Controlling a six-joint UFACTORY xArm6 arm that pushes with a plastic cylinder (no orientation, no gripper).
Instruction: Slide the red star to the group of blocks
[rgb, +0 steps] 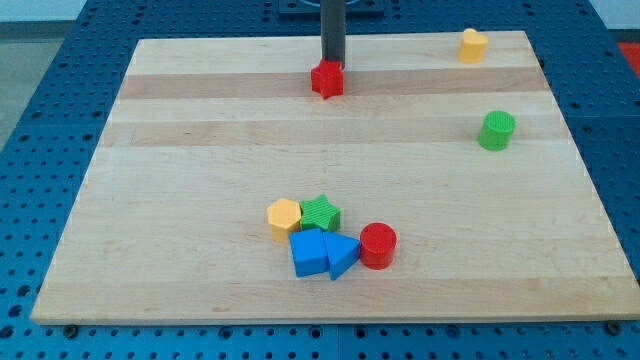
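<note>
Surface: wooden board (200, 120) on blue pegboard table (40, 110).
Group, bottom centre: yellow hexagon (284, 217), green star (320, 212), blue cube (309, 252), blue triangle (342, 255), red cylinder (378, 245).
Red star (327, 79): top centre, well apart from group.
My tip (332, 62): touching star's far side; bare rod, nothing grasped.
Right: yellow block (473, 45), green cylinder (496, 131).

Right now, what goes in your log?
tip: just above red star | group: near bottom | star not there yet

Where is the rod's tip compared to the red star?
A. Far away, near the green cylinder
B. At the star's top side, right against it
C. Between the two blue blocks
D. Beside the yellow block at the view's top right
B: my tip meets the upper edge of the red star, near the view's top.
</note>
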